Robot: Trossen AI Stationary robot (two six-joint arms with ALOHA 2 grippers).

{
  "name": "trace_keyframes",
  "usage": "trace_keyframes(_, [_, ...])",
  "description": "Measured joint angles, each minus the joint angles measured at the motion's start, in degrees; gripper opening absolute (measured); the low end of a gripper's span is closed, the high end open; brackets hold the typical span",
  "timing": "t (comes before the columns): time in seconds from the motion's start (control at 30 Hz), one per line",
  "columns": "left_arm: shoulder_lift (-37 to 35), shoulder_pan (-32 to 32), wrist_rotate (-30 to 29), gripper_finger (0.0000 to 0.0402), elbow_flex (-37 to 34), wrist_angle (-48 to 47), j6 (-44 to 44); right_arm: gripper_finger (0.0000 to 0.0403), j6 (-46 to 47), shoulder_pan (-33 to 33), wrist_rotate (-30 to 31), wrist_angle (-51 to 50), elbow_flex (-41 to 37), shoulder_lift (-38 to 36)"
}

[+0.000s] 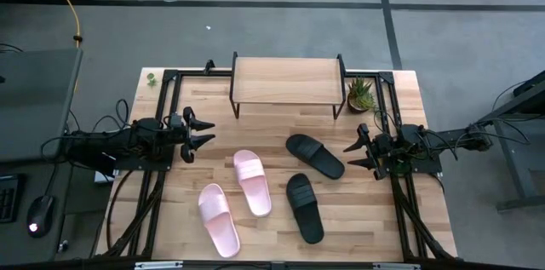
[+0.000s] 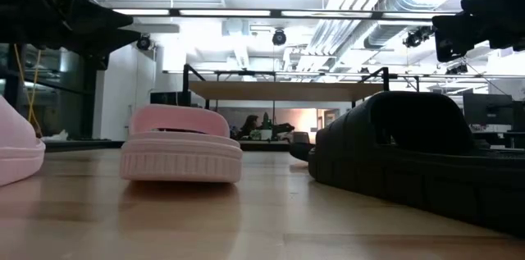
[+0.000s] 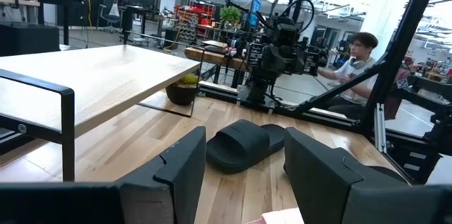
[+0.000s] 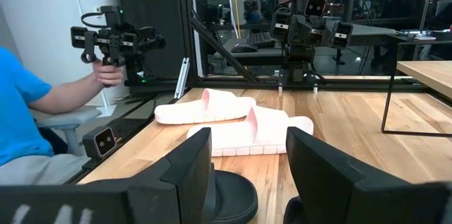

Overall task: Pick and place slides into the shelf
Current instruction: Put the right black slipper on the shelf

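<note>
Two light pink slides (image 1: pixel 253 181) (image 1: pixel 219 219) and two black slides (image 1: pixel 314 155) (image 1: pixel 304 207) lie sole-down on the wooden tabletop (image 1: pixel 281 125). The shelf (image 1: pixel 288 80) stands on its thin black legs at the table's far edge. My left gripper (image 1: pixel 203 133) hangs open above the table's left side, pointing level toward the slides. My right gripper (image 1: pixel 356 153) hangs open at the right side, beside the farther black slide (image 3: pixel 244 144). Neither touches anything. The right wrist view shows both pink slides (image 4: pixel 205 107) (image 4: pixel 258 132) beyond its fingers.
A small potted plant (image 1: pixel 360 93) stands right of the shelf. Black frame rails (image 1: pixel 170 100) run along the table's left, right and far edges. People sit beyond the table: one in blue (image 4: pixel 28 111) holding a controller, another (image 3: pixel 357 58) at a desk.
</note>
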Motion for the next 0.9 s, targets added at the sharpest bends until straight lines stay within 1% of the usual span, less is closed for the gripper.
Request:
trace_keyframes(0.23, [0.0, 0.0, -2.0, 0.0175, 0.0, 0.4, -0.1, 0.0176, 0.2, 0.0, 0.4, 0.0, 0.0, 0.0])
trace_keyframes(0.37, [0.0, 0.0, -2.8, 0.0175, 0.0, 0.7, 0.0, 0.0176, 2.4, 0.0, 0.4, 0.0, 0.0, 0.0])
trace_keyframes(0.5, [0.0, 0.0, -6.0, 0.0175, 0.0, 3.7, 0.1, 0.0176, 3.8, 0.0, 0.4, 0.0, 0.0, 0.0])
trace_keyframes(0.63, [0.0, 0.0, -8.9, 0.0175, 1.0, 4.6, 1.3, 0.0176, 1.5, 0.0, 0.4, 0.0, 0.0, 0.0])
trace_keyframes(0.77, [0.0, 0.0, -10.2, 0.0175, 1.3, 4.7, 1.4, 0.0176, 1.3, 0.0, 2.5, 0.0, 0.0, 0.0])
trace_keyframes(0.9, [0.0, 0.0, -8.9, 0.0175, 1.3, 4.6, 1.1, 0.0176, 1.9, 0.0, 5.4, 0.1, 0.0, 0.0])
